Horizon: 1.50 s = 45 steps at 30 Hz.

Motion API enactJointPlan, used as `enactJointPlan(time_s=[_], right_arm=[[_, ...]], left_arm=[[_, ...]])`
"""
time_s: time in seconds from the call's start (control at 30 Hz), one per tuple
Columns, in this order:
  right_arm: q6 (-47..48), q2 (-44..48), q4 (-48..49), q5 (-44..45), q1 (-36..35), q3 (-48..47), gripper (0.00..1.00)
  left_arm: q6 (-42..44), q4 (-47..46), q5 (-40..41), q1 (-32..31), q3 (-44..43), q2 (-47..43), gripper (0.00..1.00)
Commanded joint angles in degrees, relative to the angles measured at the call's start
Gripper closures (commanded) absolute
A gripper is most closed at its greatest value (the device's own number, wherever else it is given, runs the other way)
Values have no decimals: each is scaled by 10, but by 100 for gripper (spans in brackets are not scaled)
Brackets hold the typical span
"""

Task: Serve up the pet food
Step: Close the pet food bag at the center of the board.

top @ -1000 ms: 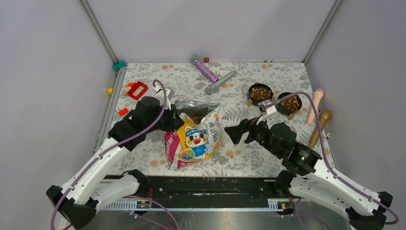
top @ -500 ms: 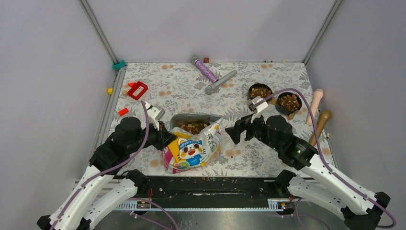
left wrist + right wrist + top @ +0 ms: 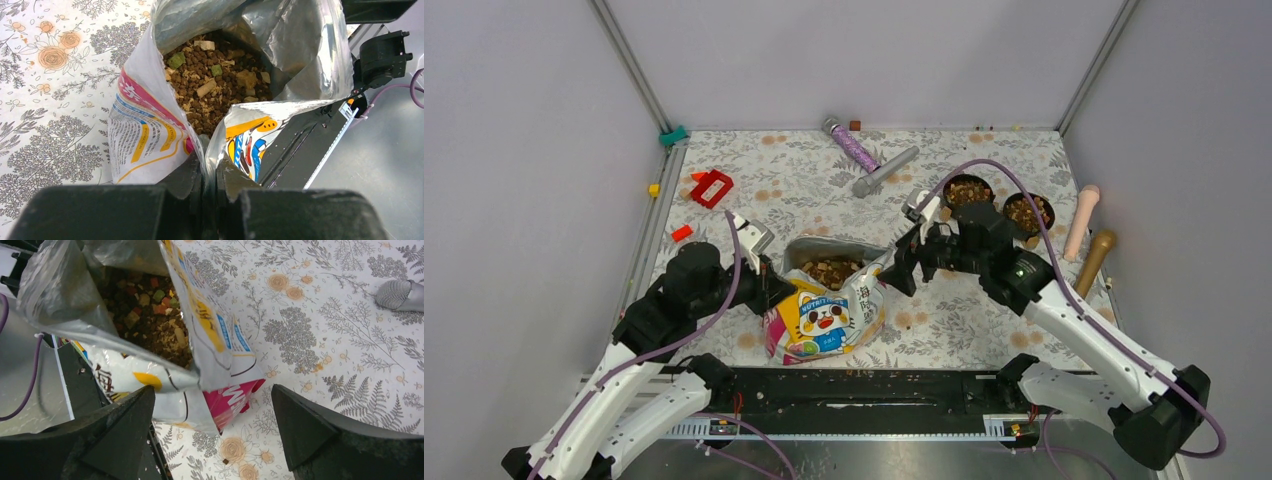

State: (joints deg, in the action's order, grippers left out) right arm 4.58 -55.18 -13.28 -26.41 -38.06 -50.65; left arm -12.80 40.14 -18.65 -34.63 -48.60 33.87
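Observation:
The glossy yellow, white and magenta bag stands open near the table's front edge, and brown and tan pet food shows in its silver-lined mouth. My left gripper is shut on the bag's left rim. In the left wrist view its jaws pinch the rim fold, and the kibble lies just beyond. My right gripper hangs open at the bag's right side. In the right wrist view its wide-spread fingers straddle the bag's magenta corner without touching it, and kibble shows inside the bag.
Two round black bowls holding kibble stand at the back right. A purple glitter tube and a grey cylinder lie at the back. A red block sits at the left, and pink and wooden rods lie along the right edge.
My left gripper has shut on the bag's left rim and drawn back toward the near edge. My right wrist has turned at the bag's right side.

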Motion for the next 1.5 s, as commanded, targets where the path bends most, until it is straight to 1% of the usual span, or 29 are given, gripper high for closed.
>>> enactJointPlan(time_s=[0.0, 0.1, 0.13, 0.27, 0.4, 0.47, 0.53, 0.57, 0.63, 0.73, 0.83, 0.93, 1.03, 1.17, 1.27, 1.33, 1.43, 1.47], right_arm=[[30, -50, 30, 4, 3, -51, 6], [24, -91, 30, -6, 3, -73, 7], [25, -102, 29, -21, 3, -81, 10], [45, -123, 18, -99, 3, -92, 25], [79, -115, 34, -170, 3, -74, 42], [85, -110, 38, -172, 3, -71, 56], [86, -104, 36, -142, 2, -73, 75], [97, -99, 29, -125, 2, -76, 84], [150, -82, 14, -101, 3, -80, 100], [221, -55, -35, -40, 12, -107, 100], [249, -45, -113, -14, 50, -166, 100], [269, -31, -157, 7, 94, -198, 100], [299, -16, -202, 11, 123, -207, 100], [350, -13, -237, -18, 139, -209, 100], [375, -21, -241, -37, 139, -200, 100], [389, -30, -241, -29, 139, -193, 100], [399, -48, -251, -20, 139, -201, 100], [403, -51, -257, -25, 139, -204, 100]], left_arm=[[6, -86, -78, -4, -24, -12, 100], [5, -83, -60, -4, -25, -11, 100], [6, -82, -59, -4, -26, -10, 100], [6, -81, -55, -4, -26, -6, 100], [7, -80, -49, -4, -28, -7, 100], [7, -79, -40, -4, -29, -9, 100], [4, -75, -17, -4, -33, -12, 100], [3, -74, 6, -4, -37, -14, 100], [4, -78, 23, -4, -43, -21, 100], [11, -76, 31, -4, -66, -25, 100], [25, -59, 33, -4, -100, -24, 100], [48, -29, 37, -4, -131, -30, 100], [64, -28, -3, -4, -126, -50, 100], [77, -42, -84, -4, -86, -70, 100], [84, -45, -133, -5, -65, -58, 100], [90, -47, -166, -4, -58, -43, 100], [94, -44, -182, -5, -55, -25, 99], [93, -44, -179, -5, -54, -19, 96]])
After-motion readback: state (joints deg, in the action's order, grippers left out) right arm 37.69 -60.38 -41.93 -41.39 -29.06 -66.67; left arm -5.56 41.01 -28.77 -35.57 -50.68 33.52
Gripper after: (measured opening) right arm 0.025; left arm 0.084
